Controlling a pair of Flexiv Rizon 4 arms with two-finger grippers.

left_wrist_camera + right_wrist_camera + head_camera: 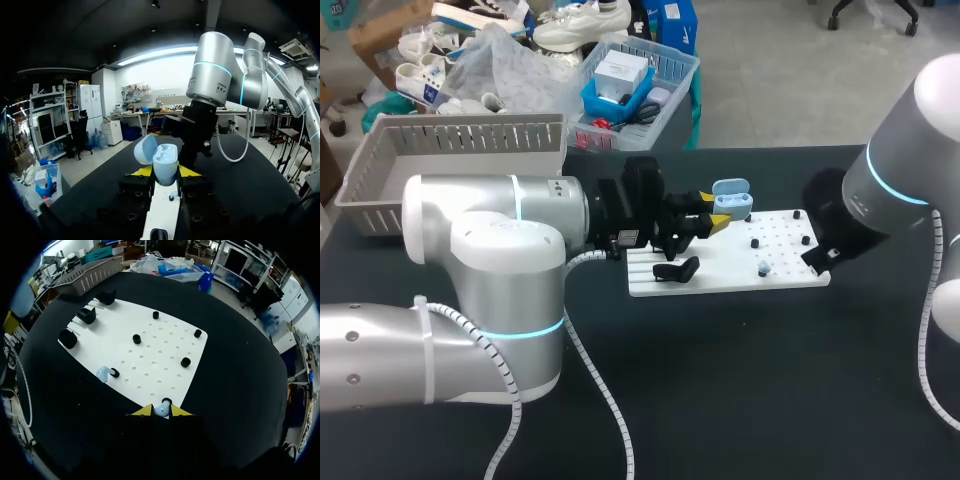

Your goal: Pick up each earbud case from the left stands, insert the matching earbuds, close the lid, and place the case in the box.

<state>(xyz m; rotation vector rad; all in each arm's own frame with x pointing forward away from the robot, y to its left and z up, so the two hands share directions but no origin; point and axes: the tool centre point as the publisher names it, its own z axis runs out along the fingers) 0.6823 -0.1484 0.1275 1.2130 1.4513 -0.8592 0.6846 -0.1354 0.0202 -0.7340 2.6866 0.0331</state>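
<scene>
Left gripper [166, 172] clamps open blue case [164, 159]; right gripper [161, 412] pinches an earbud [161, 410].

The table [740, 400] has a matt black top with no shine; the board [720, 272] looks like smooth white plastic, matt and pierced with small holes; the earbud case [165, 162] is pale blue plastic, smooth, with a soft satin sheen; the earbud [103, 373] is the same pale blue, a little glossier; the pegs [136, 338] and the stand [677, 269] are dull black plastic; the left arm [510, 260] and right arm [910, 160] wear smooth silver-grey shells, semi-gloss; a ribbed white hose [600, 390] looks like plastic; the basket [450, 150] is grey moulded plastic, matt, with slotted walls.
</scene>
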